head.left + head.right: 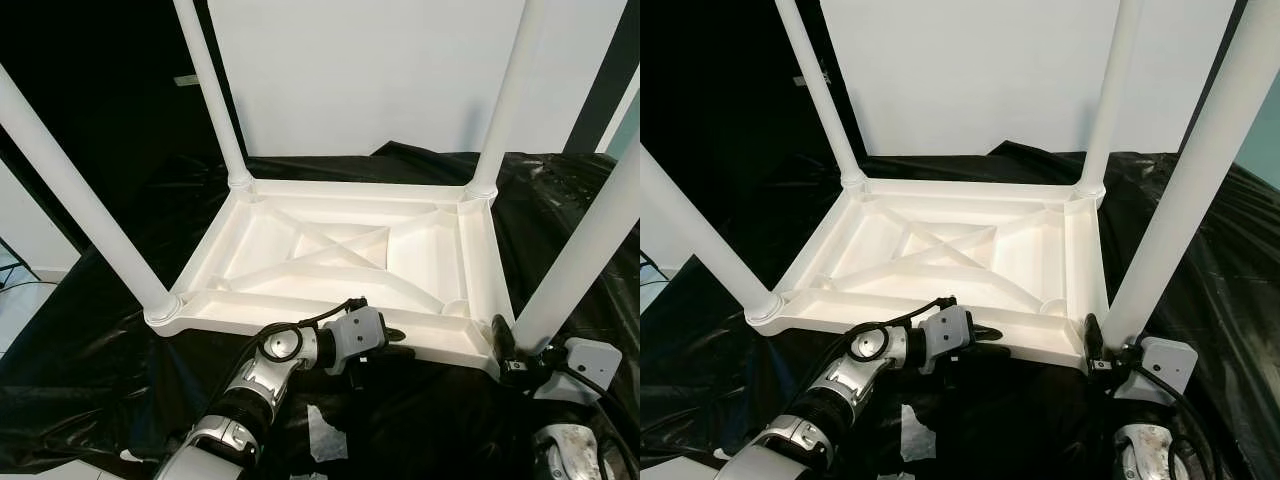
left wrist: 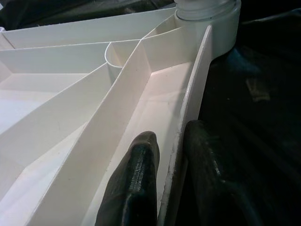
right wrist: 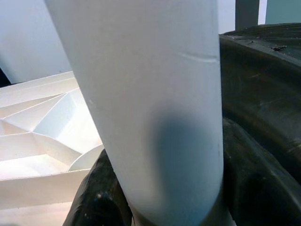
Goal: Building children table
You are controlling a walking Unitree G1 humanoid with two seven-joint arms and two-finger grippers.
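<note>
While the left gripper (image 2: 171, 155) is pinching the tabletop (image 1: 330, 250) rim between its jaws, the right gripper (image 1: 515, 350), jaws clamping the leg (image 1: 580, 250), should be turning it to screw it in.

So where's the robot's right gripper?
The right gripper is at the table top's near right corner, its fingers clamped round the bottom of that leg.

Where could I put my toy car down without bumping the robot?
Free: the black sheet left of the upside-down tabletop. Crowded: the near rim, pinched by the left end effector, and the near right leg, gripped by the right end effector.
</note>
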